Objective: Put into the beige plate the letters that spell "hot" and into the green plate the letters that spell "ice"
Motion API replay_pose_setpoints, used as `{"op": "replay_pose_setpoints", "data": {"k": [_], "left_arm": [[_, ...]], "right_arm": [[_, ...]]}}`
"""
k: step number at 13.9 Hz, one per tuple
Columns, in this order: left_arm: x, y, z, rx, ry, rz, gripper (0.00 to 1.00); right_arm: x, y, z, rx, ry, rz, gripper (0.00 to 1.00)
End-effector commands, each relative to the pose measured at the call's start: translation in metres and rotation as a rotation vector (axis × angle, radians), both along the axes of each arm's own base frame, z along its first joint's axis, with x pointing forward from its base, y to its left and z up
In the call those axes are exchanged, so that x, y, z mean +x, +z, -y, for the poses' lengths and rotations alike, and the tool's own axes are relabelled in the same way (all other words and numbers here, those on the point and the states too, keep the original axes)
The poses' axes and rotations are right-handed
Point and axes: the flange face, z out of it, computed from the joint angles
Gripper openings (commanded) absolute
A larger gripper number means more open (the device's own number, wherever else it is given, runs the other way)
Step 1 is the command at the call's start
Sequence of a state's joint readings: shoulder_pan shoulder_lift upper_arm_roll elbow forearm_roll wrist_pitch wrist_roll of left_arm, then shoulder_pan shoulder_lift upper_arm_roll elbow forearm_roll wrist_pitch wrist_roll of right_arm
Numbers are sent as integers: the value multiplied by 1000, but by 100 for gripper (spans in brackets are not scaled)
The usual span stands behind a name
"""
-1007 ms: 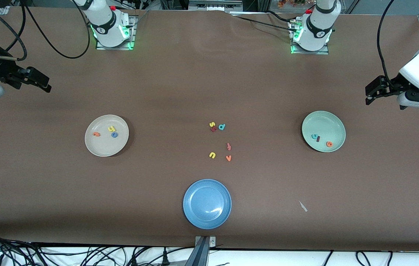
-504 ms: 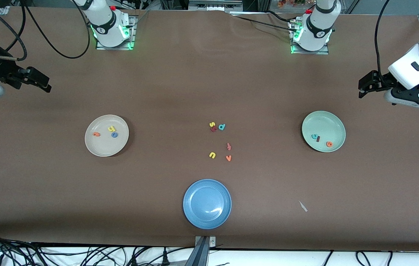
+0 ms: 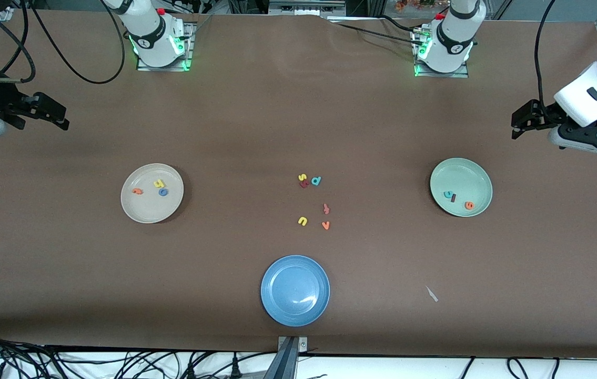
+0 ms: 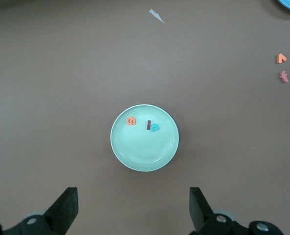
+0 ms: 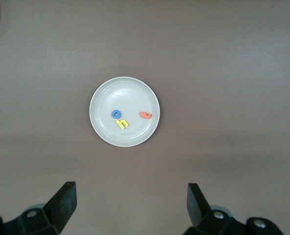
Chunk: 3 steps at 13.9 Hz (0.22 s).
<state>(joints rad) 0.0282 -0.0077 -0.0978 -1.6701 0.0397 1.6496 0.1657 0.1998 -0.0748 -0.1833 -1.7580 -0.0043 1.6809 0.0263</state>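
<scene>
The beige plate lies toward the right arm's end of the table and holds the yellow h, blue o and orange t. The green plate lies toward the left arm's end with the teal c, dark red i and orange e in it. My right gripper hangs open and empty in the air at its end of the table, looking down on the beige plate. My left gripper is open and empty, above the table beside the green plate.
Several loose letters lie mid-table: yellow s, teal d, salmon f, yellow u, orange v. A blue plate sits nearer the front camera. A small white scrap lies beside it.
The left arm has drawn a little toward the table's middle, then held. The right gripper has shifted slightly toward its table end. Letters and plates have not moved.
</scene>
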Motion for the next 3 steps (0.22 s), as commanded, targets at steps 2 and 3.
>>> {"op": "replay_pose_setpoints", "data": {"k": [2, 3], "left_arm": [[3, 9, 1, -20, -20, 0, 100], [2, 9, 0, -20, -20, 2, 100]], "right_arm": [[0, 4, 2, -5, 16, -2, 100], [0, 4, 2, -5, 15, -2, 100]]}}
